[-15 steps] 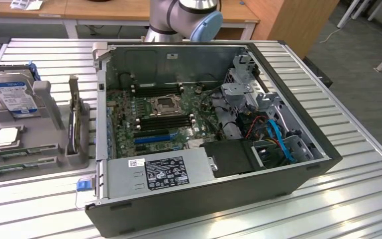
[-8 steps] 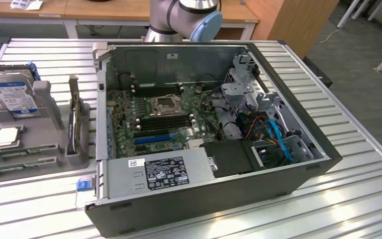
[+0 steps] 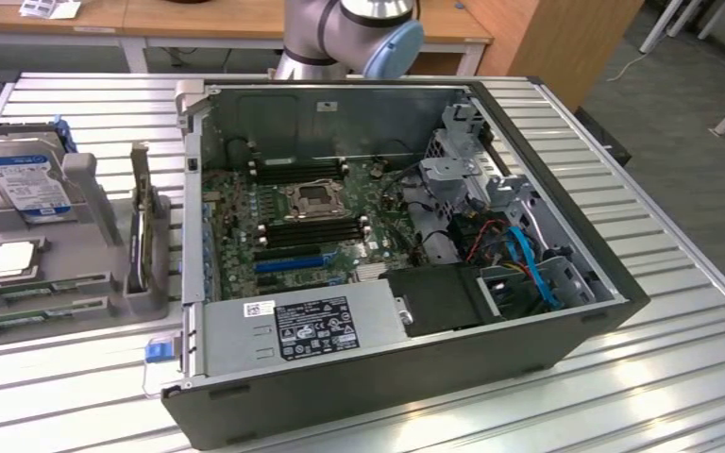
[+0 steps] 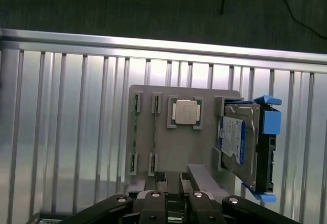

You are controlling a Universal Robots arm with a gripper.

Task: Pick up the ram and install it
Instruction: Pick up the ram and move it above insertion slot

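The tool hangs over the counter, fingers spread and empty. The ram stands on edge in the grey holder, ahead of the fingertips and off the tool's centre line, on the side away from the hard drive. Its long axis runs straight away from the tool, square to the line on which the jaws close.

Exterior: high oblique over case. Wrist: probably straight down; shared parts holder.
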